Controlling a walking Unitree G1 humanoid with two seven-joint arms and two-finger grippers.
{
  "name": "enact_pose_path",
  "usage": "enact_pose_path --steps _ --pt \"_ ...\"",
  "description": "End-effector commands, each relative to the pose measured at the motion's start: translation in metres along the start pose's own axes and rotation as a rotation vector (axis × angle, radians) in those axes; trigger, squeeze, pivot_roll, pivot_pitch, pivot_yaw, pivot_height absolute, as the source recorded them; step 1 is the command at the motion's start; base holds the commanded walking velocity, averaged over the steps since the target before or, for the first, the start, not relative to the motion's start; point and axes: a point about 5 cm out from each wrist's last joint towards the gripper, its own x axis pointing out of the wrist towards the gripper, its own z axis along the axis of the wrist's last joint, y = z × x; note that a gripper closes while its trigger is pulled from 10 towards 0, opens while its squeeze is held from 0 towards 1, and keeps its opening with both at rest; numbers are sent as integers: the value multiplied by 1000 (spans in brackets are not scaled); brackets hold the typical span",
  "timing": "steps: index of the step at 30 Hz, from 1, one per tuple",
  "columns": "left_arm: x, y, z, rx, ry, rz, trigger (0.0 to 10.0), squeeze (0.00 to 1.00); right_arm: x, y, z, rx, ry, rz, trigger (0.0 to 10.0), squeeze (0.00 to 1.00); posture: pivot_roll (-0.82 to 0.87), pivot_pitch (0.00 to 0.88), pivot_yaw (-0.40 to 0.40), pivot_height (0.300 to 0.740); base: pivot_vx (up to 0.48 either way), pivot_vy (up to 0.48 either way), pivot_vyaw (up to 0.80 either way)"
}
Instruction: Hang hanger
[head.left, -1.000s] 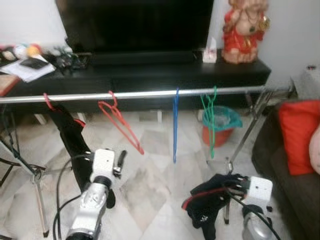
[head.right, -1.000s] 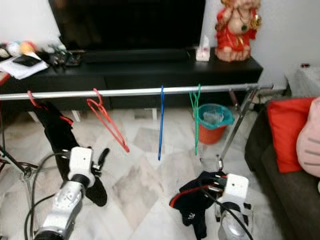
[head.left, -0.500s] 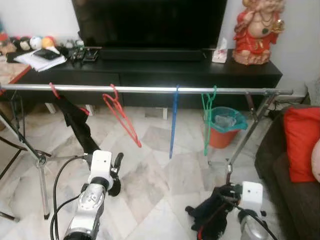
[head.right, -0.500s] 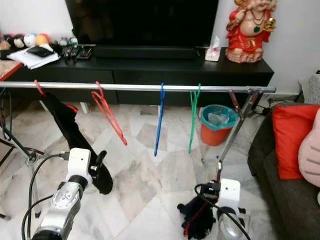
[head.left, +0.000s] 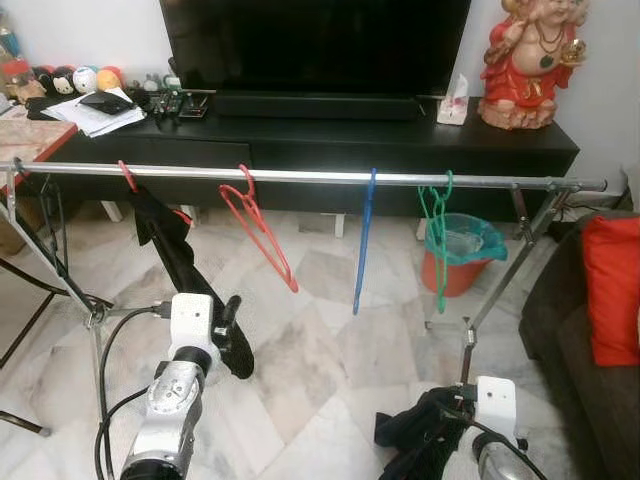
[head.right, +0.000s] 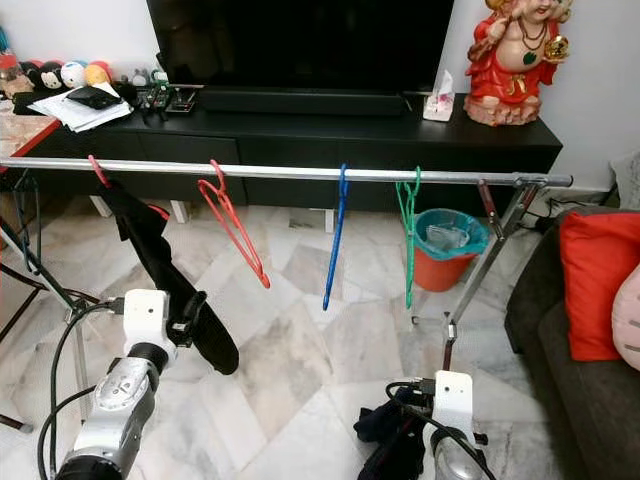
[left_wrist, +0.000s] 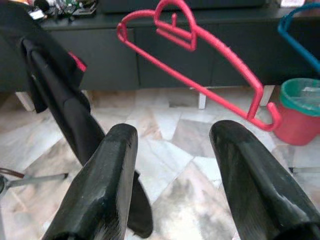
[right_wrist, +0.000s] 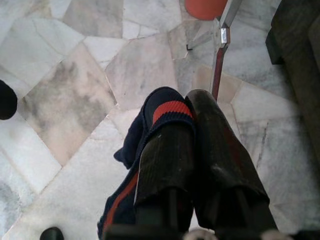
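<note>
A silver clothes rail (head.left: 300, 176) runs across in front of me. On it hang a red hanger carrying a black garment (head.left: 180, 265), an empty tilted red hanger (head.left: 262, 235), a blue hanger (head.left: 365, 240) and a green hanger (head.left: 437, 235). My left gripper (left_wrist: 172, 135) is open and empty, low and short of the rail, pointing toward the tilted red hanger (left_wrist: 200, 42) with the black garment (left_wrist: 60, 105) beside it. My right gripper (right_wrist: 192, 105) is shut on a dark garment with a red band (right_wrist: 170, 109), held low over the floor near the rail's right leg (right_wrist: 219, 55).
Behind the rail stands a black TV bench (head.left: 330, 130) with a TV, papers and a red figurine (head.left: 525, 60). An orange bin with a teal liner (head.left: 460, 250) sits under the rail. A dark sofa with a red cushion (head.left: 612, 290) is on the right. Rail legs (head.left: 60, 280) stand left.
The whole view has shifted, so the camera has moved and shows the rail wider and further right. My right gripper with the dark garment sits lower in view. The left gripper stays open.
</note>
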Motion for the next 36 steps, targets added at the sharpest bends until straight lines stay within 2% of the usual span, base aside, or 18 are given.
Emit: enact_pose_path --steps 1,11,25,36 --pt "0 0 1 -16 2 -4 10000 0 2 1 5 7 -20 1 10000 0 -125 0 -5 740 0 0 0" --pt "2 -3 6 -20 -24 -25 10000 0 1 6 -3 20 8 8 10000 0 -127 0 0 740 208 0 0" --pt "1 -6 6 -22 -26 -44 10000 0 -3 5 -18 17 69 -9 10000 0 -126 0 2 740 302 0 0" --pt "-1 -7 6 -26 -31 -48 10000 0 -4 7 -19 19 70 -6 10000 0 -128 0 -2 740 303 0 0"
